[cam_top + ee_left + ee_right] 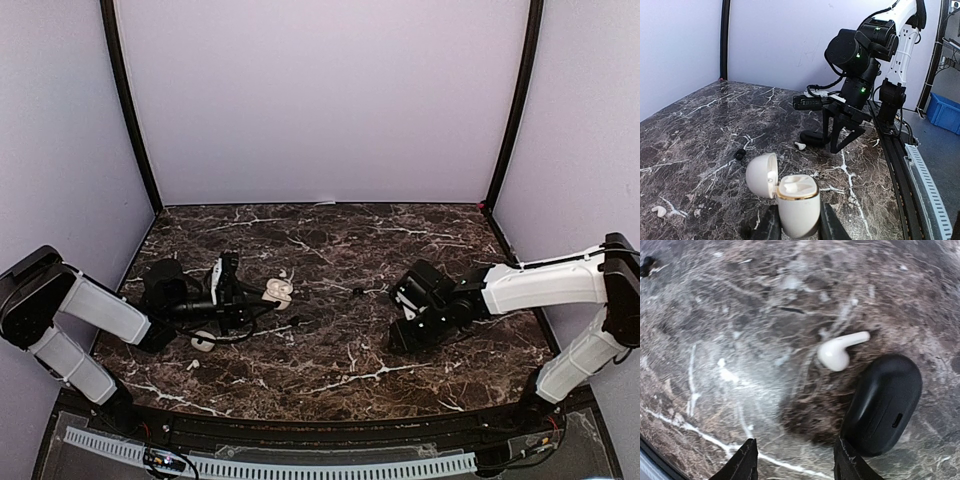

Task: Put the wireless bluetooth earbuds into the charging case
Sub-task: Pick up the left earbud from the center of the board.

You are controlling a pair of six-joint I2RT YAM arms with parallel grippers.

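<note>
My left gripper (800,226) is shut on a white charging case (799,202) with a gold rim, held upright with its lid (761,174) swung open. From above, the case (278,292) sits at the tip of the gripper (252,297). Its wells look white; I cannot tell if an earbud is inside. My right gripper (796,460) hangs open just above the table. A white earbud (840,350) lies ahead of it, and a closed black case (883,402) is beside its right finger. A black earbud (740,153) and another white earbud (659,211) lie loose on the marble.
The dark marble table (330,370) is walled by pale panels. A round white case (203,341) and a tiny white earbud (190,365) lie near my left arm. A black earbud (357,291) sits mid-table. The right arm (860,75) stands beyond the held case.
</note>
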